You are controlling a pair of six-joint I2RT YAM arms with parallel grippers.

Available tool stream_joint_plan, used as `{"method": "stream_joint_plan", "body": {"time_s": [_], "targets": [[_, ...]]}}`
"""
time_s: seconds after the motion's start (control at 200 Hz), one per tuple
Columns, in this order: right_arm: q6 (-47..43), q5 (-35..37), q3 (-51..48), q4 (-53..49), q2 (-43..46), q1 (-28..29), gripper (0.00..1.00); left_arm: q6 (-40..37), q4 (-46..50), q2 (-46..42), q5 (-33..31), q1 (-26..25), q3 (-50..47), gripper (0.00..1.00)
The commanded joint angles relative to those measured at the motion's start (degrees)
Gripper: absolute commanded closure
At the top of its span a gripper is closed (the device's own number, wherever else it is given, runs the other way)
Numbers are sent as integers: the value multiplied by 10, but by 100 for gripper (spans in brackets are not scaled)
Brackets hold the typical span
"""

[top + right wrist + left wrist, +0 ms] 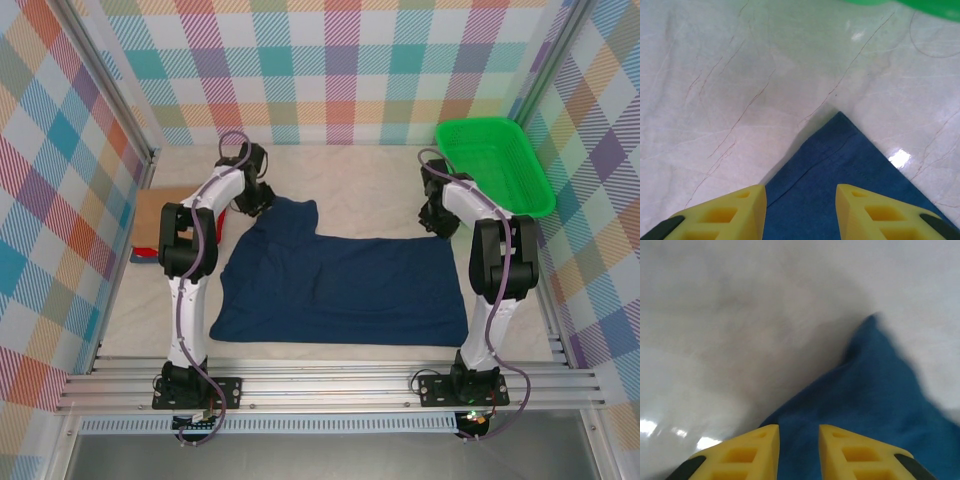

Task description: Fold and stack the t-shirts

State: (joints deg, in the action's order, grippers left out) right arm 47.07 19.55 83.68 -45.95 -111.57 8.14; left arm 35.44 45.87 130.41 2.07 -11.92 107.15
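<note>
Two far corners of the navy t-shirt (340, 290), spread flat crosswise on the table (380, 165), lay just ahead of the left gripper (799, 432) (jaws narrowly parted) and the wider-parted right gripper (800, 192), neither corner gripped.

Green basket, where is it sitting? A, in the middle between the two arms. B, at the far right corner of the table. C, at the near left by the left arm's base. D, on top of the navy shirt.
B: the top view shows the green basket at the far right corner of the table, apart from the navy t-shirt spread mid-table.
</note>
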Motion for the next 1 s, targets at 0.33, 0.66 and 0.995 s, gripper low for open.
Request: {"method": "stream_joint_plan", "body": {"time_s": [0.33, 0.66, 0.995], "targets": [[-33, -37, 5, -20, 1, 28, 59, -27, 99, 38, -133, 46, 53, 71], [-39, -4, 108, -90, -86, 28, 57, -42, 111, 34, -134, 61, 95, 71], [-45, -10, 58, -55, -32, 28, 56, -55, 16, -52, 17, -12, 7, 49]]}}
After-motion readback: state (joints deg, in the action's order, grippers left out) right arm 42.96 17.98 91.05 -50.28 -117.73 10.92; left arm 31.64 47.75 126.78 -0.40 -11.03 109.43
